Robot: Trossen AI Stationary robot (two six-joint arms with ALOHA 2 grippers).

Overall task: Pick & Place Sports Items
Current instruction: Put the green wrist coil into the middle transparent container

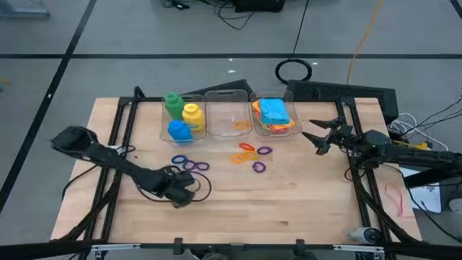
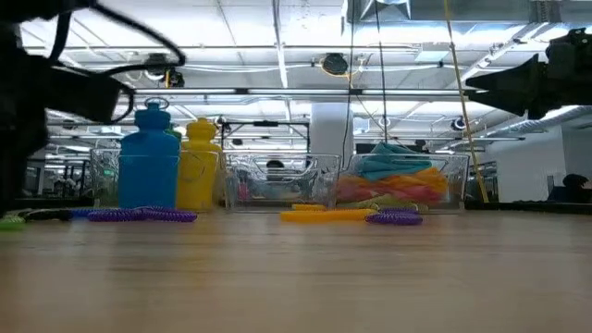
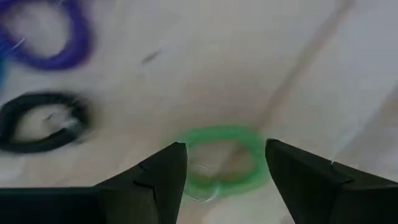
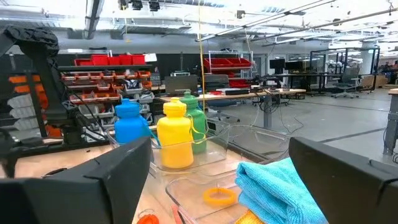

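My left gripper [image 1: 184,192] is low over the near-left table, open. Its fingers stand on either side of a green ring [image 3: 221,160] that lies flat on the wood. A purple ring [image 3: 51,37] lies beyond it. More purple rings [image 1: 190,164] and orange and purple rings [image 1: 251,154] lie mid-table. The green, yellow and blue bottles [image 1: 180,118] stand in the left clear bin. The folded cloths [image 1: 274,114], blue on top, lie in the right bin. My right gripper [image 1: 316,137] hovers open and empty to the right of that bin.
Three clear bins [image 1: 229,96] stand side by side at the far middle; the middle one holds an orange ring [image 1: 241,126]. A black cable loop [image 3: 43,121] lies by my left gripper. Bare wood stretches along the near edge [image 1: 289,217].
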